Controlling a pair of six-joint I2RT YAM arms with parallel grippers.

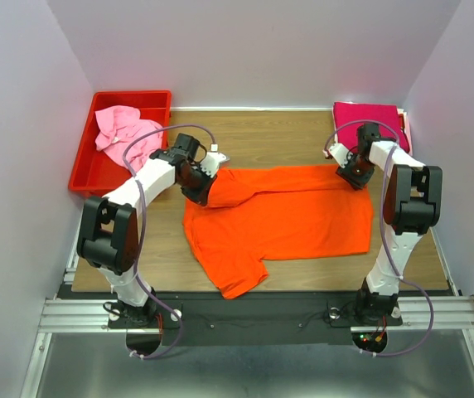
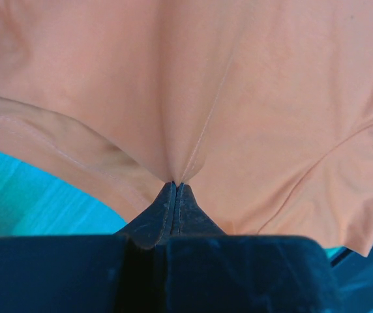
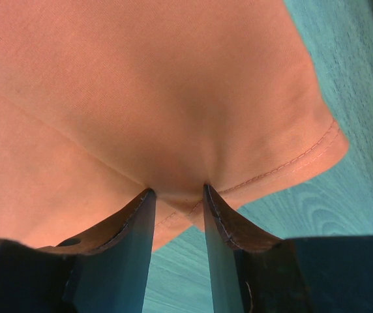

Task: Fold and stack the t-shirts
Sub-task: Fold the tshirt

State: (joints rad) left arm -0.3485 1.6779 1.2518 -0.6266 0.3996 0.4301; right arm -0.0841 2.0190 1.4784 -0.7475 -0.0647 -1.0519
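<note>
One magenta t-shirt lies folded beyond the orange t-shirt, which the left gripper pinches mid-fold, right gripper part open; pink t-shirt waits in the red bin.

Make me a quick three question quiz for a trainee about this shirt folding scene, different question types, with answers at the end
1. True or false: the left gripper is shut on the orange t-shirt.
2. Where does the light pink t-shirt lie? A) in the red bin B) under the orange t-shirt C) on the magenta t-shirt
3. Fill in: the right gripper is part open over the orange t-shirt near a stitched ____.

Key: 1 true; 2 A; 3 hem
</note>
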